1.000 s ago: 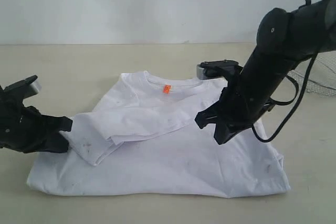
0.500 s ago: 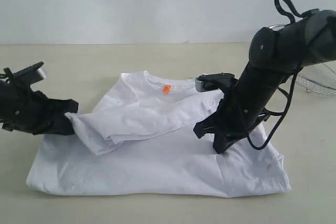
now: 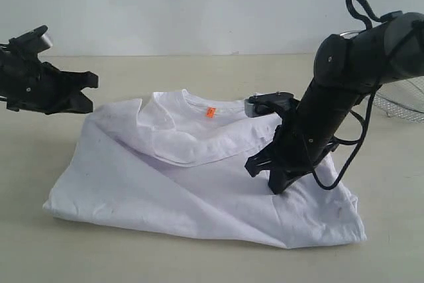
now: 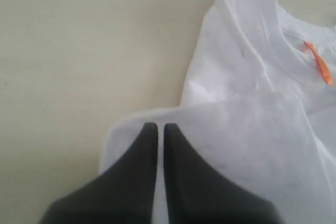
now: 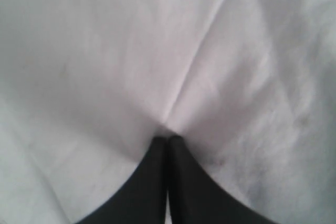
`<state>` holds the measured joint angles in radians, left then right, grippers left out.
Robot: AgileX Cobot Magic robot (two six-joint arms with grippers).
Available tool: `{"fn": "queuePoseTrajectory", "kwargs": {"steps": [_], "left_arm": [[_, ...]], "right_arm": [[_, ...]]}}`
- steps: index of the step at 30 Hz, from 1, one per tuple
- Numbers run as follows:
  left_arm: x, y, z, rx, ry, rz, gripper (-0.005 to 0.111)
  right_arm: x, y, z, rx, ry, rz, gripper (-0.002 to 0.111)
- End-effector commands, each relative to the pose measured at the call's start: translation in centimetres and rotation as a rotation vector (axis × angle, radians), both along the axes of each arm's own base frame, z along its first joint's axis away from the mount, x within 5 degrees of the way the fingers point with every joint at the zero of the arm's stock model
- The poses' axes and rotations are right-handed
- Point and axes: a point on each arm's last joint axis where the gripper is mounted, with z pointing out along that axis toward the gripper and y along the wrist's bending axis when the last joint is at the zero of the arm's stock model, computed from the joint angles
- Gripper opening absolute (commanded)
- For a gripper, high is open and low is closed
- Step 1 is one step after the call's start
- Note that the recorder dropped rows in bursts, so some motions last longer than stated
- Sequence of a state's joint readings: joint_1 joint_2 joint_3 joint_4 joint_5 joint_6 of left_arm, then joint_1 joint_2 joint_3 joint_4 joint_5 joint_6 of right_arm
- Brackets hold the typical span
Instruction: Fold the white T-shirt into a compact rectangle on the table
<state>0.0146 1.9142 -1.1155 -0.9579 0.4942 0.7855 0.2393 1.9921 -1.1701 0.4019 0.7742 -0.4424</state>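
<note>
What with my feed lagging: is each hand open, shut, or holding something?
Left hand: closed on the white T-shirt, edge lifted.
Right hand: closed, pressing on the white T-shirt.

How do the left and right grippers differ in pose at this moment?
The left gripper is raised above the table at the left edge of the white T-shirt, which is lifted there. The right gripper is low, tips pressed into the shirt's body. The left points down at a slant, the right steeply down. Both are shut, the left seemingly pinching fabric.
</note>
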Motion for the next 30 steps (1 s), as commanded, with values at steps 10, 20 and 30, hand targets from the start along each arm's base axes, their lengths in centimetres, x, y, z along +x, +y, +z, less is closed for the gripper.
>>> {"fn": "queuePoseTrajectory", "kwargs": {"steps": [10,20,30], "left_arm": [[-7.0,-3.5,-2.1,-0.041,0.211,-0.213,0.005],[-10.6,-3.1,-5.2,0.010,0.307,-0.156,0.005],[-13.2,-2.8,-6.0,0.018,0.344,-0.137,0.005]], "right_arm": [[-1.4,5.4,2.7,0.228,-0.111,0.236,0.000],[1.5,10.3,3.5,0.245,-0.243,0.280,0.000],[2.3,14.1,-0.1,0.261,-0.102,0.416,0.000]]}}
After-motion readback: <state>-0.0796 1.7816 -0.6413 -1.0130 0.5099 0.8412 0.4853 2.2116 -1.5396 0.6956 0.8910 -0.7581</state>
